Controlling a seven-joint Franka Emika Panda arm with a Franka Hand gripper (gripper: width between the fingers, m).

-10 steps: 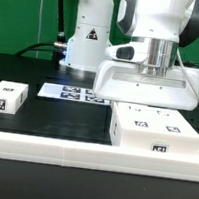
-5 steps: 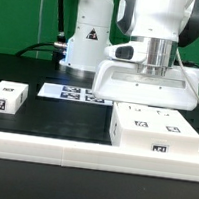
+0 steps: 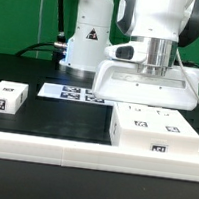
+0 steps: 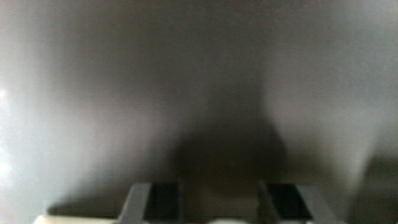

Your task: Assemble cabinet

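Observation:
The cabinet [image 3: 156, 130] is a large white box with square tags on its top and front, lying on the black table at the exterior view's right. Right behind and above it, my gripper [image 3: 152, 68] comes straight down with its wide plain white body [image 3: 147, 86]; its fingertips are low, hidden by the cabinet. In the wrist view the two fingers [image 4: 157, 203] stand partly closed around a blurred grey surface [image 4: 196, 90] that fills the picture, the gripper [image 4: 222, 205] still closing, not yet gripping it.
A small white block with a tag [image 3: 7, 97] lies at the exterior view's left. The marker board [image 3: 73, 91] lies flat behind it, in front of the white robot base [image 3: 87, 41]. A white ledge [image 3: 41, 149] runs along the front.

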